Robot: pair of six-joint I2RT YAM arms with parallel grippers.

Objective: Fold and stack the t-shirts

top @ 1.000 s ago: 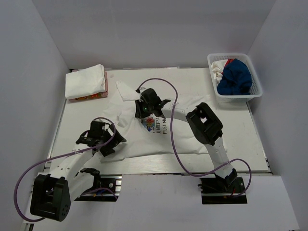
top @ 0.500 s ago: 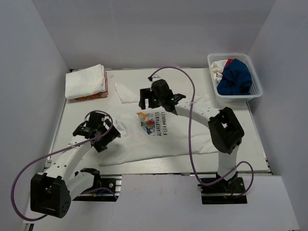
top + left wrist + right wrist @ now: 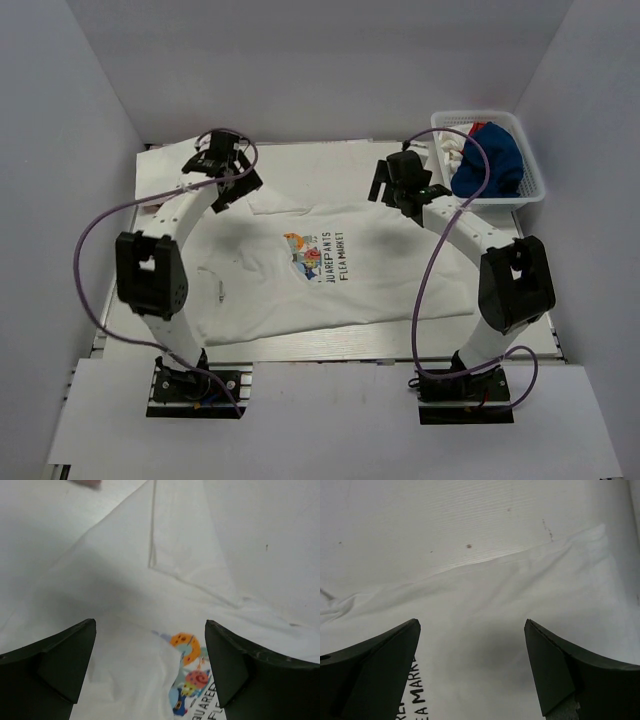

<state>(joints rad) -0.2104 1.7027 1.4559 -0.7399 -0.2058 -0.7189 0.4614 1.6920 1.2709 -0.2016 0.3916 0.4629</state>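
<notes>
1. Arms part over a white t-shirt (image 3: 330, 290). Within a second, the left gripper (image 3: 228, 180) swung from seven o'clock to eleven o'clock. The right gripper (image 3: 395, 185) moved from centre to one o'clock, and the garment now lies spread print-up in the middle of the counter (image 3: 320, 165).
2. Both grippers hang released, jaws wide with nothing between them, above the shirt's far edge. Flattening looks done, and folding has not begun.
3. Folded pile seen earlier at ten o'clock is still partly visible behind the left arm. The basket (image 3: 500, 200) at two o'clock holds blue and white garments, but their number is unclear.
</notes>
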